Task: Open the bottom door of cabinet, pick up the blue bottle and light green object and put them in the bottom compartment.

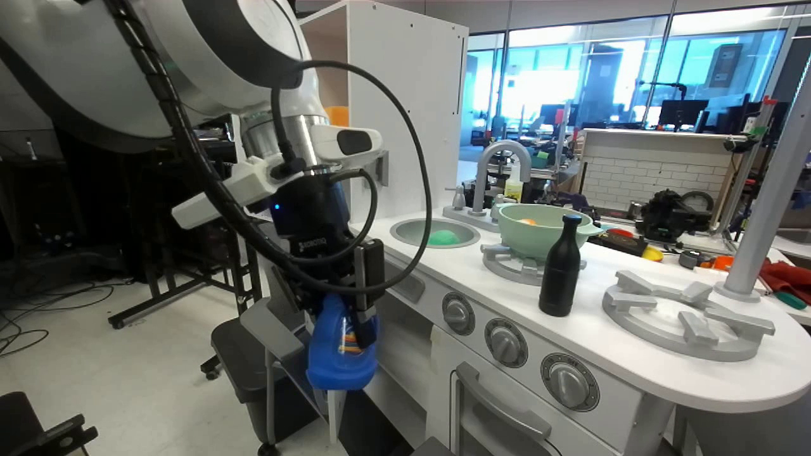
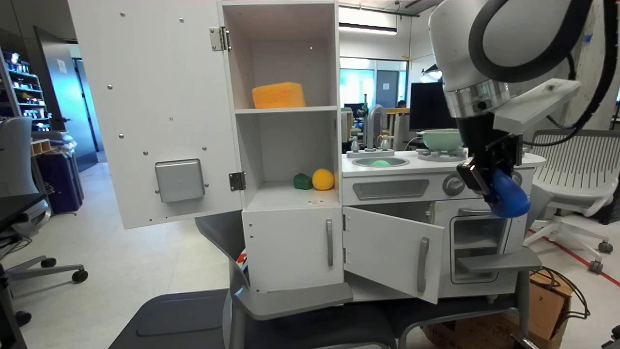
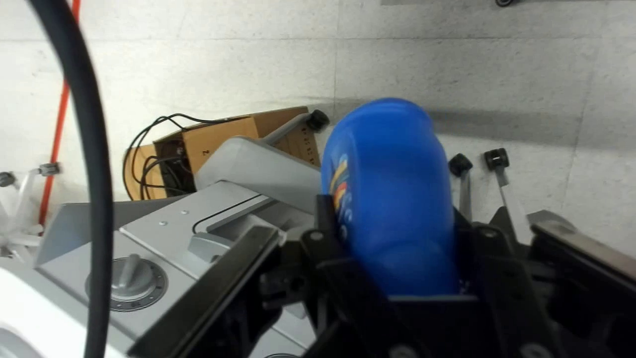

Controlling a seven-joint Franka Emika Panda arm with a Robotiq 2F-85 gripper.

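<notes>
End effector (image 3: 390, 219) points downward at a slight tilt, fingers (image 3: 325, 223) pinching the upper part of the blue bottle (image 1: 341, 361) from either side; bottle hangs base-down above the floor (image 3: 248, 64), in front of the cabinet (image 1: 405, 126). In an exterior view the arm (image 1: 209, 82) slopes down from upper left to the wrist (image 1: 307, 140), black cable (image 3: 101, 209) curving past the grasp. Farther out, the light green object (image 1: 443, 238) lies in the sink (image 1: 410, 232) of the worktop (image 1: 592, 329); beneath, the bottom door (image 2: 387, 252) stands ajar, the bottom compartment (image 1: 402, 348) partly visible.
</notes>
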